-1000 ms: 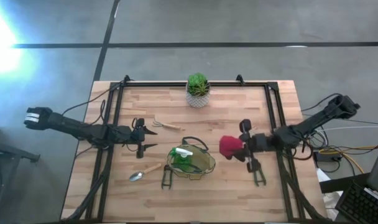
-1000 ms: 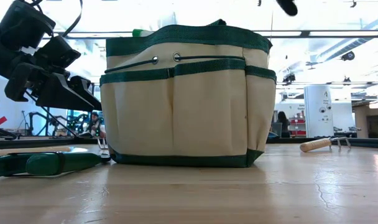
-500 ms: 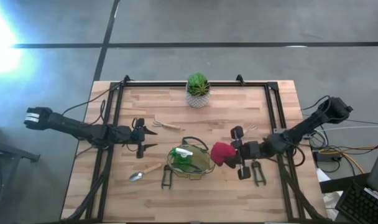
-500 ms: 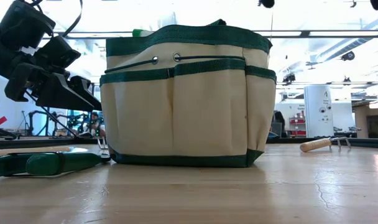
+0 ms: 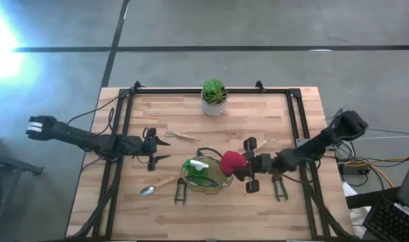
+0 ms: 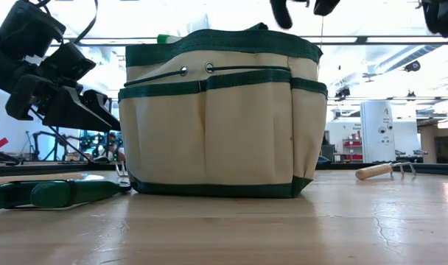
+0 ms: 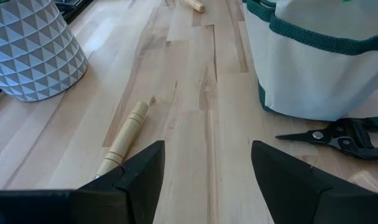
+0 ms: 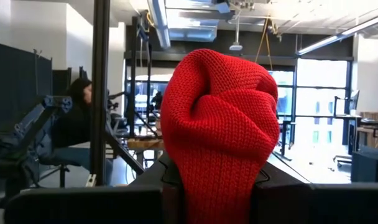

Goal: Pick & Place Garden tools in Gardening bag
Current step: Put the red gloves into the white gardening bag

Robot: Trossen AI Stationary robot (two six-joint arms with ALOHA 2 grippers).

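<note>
Table (image 5: 285, 202): pale wood planks, dark rail frame round the edges.

Bag (image 5: 208, 176): beige canvas tote, olive trim, pockets on the sides; it stands upright near the table's middle, mouth up, so tools can drop in from above. A green spray bottle (image 5: 199, 168) already sits inside.

Right arm reaches in from the right edge. Right gripper (image 5: 239, 167) is clamped on the red item (image 5: 230, 163), a soft ribbed knit bunched into a lump, probably a glove. It is held high, just at the bag's right rim, likely to clear the rim before release. In the right wrist view the knit fills the gap between the fingers.

Left arm waits on the left side, well clear of the bag. Left gripper (image 5: 153, 149) has its jaws spread wide and holds nothing.

Plant (image 5: 214, 98): green, in a white faceted pot at the far edge. Not a tool.

Loose on the wood:
- trowel (image 5: 157, 185), wooden handle, metal blade, left of the bag
- rake (image 5: 180, 136), wooden handle, near the left gripper
- shears (image 5: 181, 191), dark metal, just beside the bag's front left
- second shears (image 5: 280, 189), below the right arm
- small fork-like tool (image 5: 266, 141), pale handle, beside the right arm
</note>
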